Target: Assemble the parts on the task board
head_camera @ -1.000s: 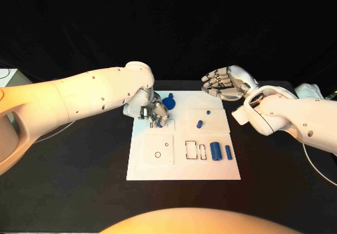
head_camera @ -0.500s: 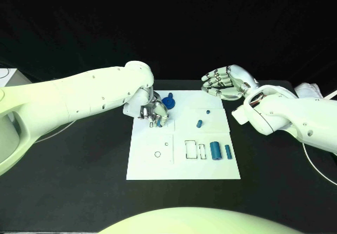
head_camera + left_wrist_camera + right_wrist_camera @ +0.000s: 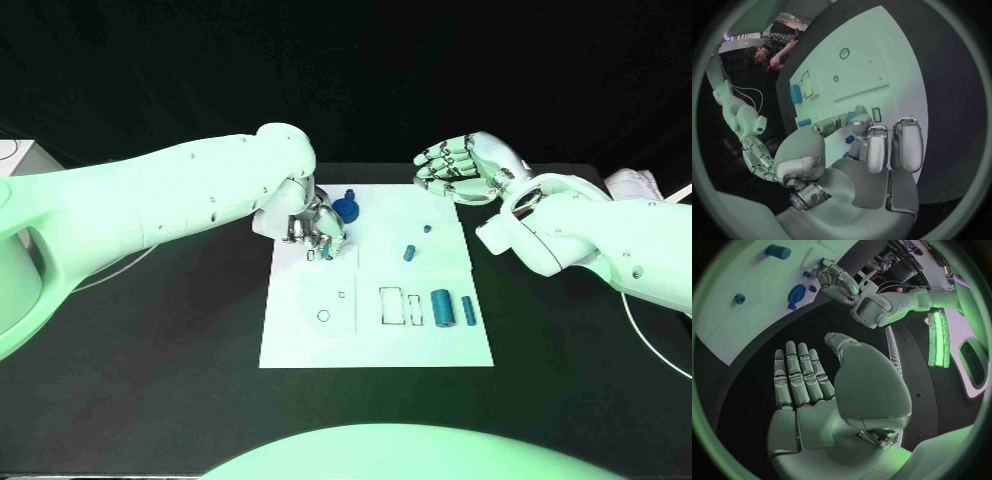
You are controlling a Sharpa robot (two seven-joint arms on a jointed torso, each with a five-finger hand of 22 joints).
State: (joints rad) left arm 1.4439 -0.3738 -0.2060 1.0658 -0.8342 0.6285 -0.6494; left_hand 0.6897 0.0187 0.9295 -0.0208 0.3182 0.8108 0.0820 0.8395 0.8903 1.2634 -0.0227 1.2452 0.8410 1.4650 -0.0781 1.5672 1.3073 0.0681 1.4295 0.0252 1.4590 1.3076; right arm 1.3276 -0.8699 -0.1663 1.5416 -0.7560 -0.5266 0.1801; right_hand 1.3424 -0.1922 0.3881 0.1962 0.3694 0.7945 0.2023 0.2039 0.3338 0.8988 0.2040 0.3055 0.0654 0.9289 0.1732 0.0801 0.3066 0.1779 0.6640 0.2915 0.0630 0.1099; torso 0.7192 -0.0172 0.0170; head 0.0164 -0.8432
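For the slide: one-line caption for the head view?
Left hand works at the task board's far-left corner; right hand hovers open beyond it.

White rectangular task board flat on the table, small blue parts scattered on it, a round disc near its far edge, two cylinders lying at its right side

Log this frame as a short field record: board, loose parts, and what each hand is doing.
board: white task board on the black table
left hand: left hand low over the board's far left corner, fingers at a small blue part; grasp unclear
right hand: right hand raised off the board's far right corner, open and empty
loose parts: large blue cylinder, round blue knob
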